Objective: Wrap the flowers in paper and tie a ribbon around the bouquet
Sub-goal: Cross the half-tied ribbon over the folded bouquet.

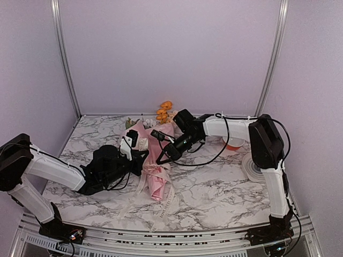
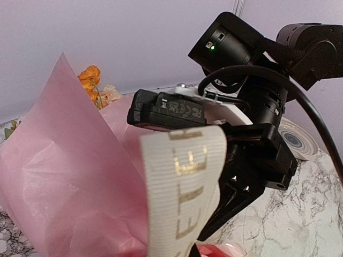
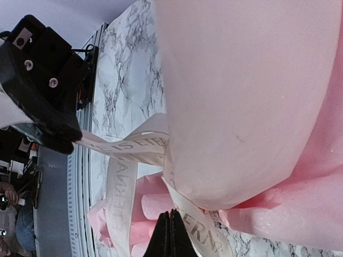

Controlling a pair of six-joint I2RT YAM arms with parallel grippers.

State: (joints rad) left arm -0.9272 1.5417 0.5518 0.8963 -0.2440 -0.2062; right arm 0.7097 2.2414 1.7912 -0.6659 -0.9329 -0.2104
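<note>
My left fingers (image 3: 56,131) are clamped on a fold of the narrow, lettered cream ribbon (image 3: 126,147), holding it taut off the waist of the bouquet (image 1: 155,182), a pink crinkly paper cone of orange flowers lying on the marble worktop (image 1: 225,187), so the loop cannot slacken. My right fingers (image 3: 167,238) are pressed together against the other strand; whether they pinch it I cannot tell.

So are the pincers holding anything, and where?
The left pincer pinches the ribbon on a strand leading off the bouquet. The right pincer is shut beside another strand; hold unclear.
</note>
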